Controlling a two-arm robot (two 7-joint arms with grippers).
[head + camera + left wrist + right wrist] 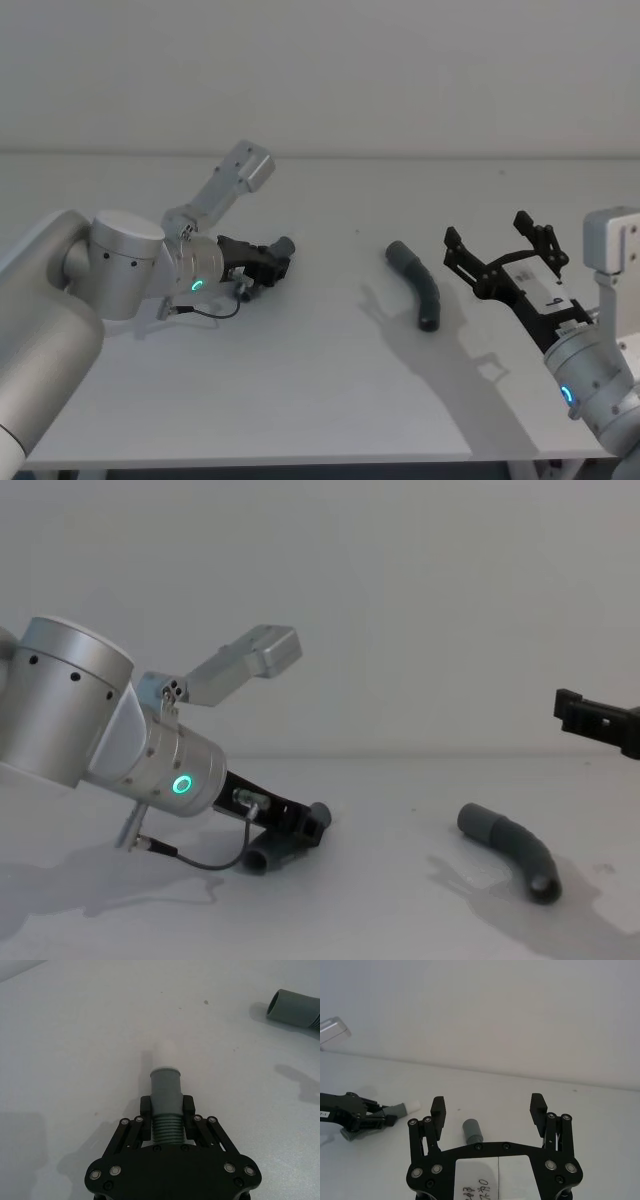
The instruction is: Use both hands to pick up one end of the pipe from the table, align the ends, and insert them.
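Note:
My left gripper is shut on the ribbed middle of one dark-grey pipe piece, low over the white table at the left. Its narrow pale end points away from the gripper, toward the other piece. That second curved pipe piece lies loose on the table right of centre, its wide grey open end facing the left gripper. My right gripper hovers open just right of the lying piece, with nothing between its fingers.
The table's front edge runs close along the bottom of the head view. A plain pale wall stands behind the table. The left arm's silver bracket sticks up above its gripper.

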